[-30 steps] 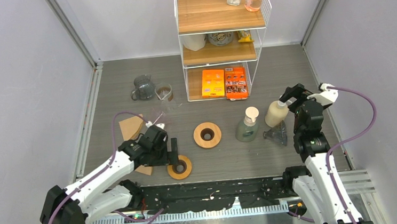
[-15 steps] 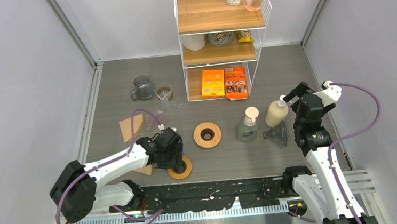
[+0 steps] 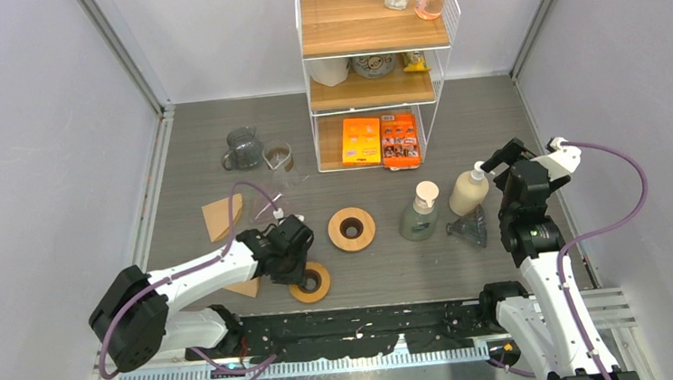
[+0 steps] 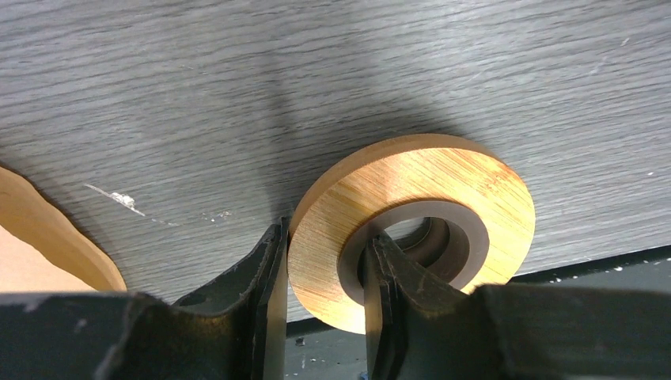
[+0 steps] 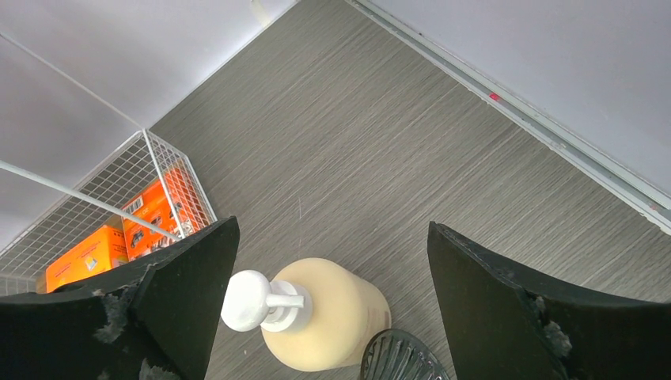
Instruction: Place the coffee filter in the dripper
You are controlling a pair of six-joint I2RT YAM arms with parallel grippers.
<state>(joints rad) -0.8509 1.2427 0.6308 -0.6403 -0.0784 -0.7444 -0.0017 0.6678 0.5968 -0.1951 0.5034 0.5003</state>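
Brown paper coffee filters lie at the left: one (image 3: 223,217) flat on the table, another (image 3: 245,288) partly under my left arm, its edge (image 4: 47,245) showing in the left wrist view. The ribbed glass dripper (image 3: 470,227) (image 5: 399,356) stands at the right, beside the cream soap bottle. My left gripper (image 3: 295,268) (image 4: 326,237) is down on a wooden ring (image 3: 309,283) (image 4: 411,229) and shut on its band, one finger outside the rim and one inside the hole. My right gripper (image 3: 503,159) (image 5: 332,229) hangs open above the cream bottle and dripper, holding nothing.
A second wooden ring (image 3: 351,229) lies mid-table. A green pump bottle (image 3: 420,212) and a cream pump bottle (image 3: 467,192) (image 5: 324,313) stand near the dripper. A wire shelf rack (image 3: 373,60) with orange boxes (image 3: 380,141) is at the back, a grey jug (image 3: 243,149) and a glass cup (image 3: 278,156) to its left.
My left gripper moved down slightly onto the wooden ring and its jaws came together on the band; the ring shifted slightly right. The right gripper moved slightly right, still open.
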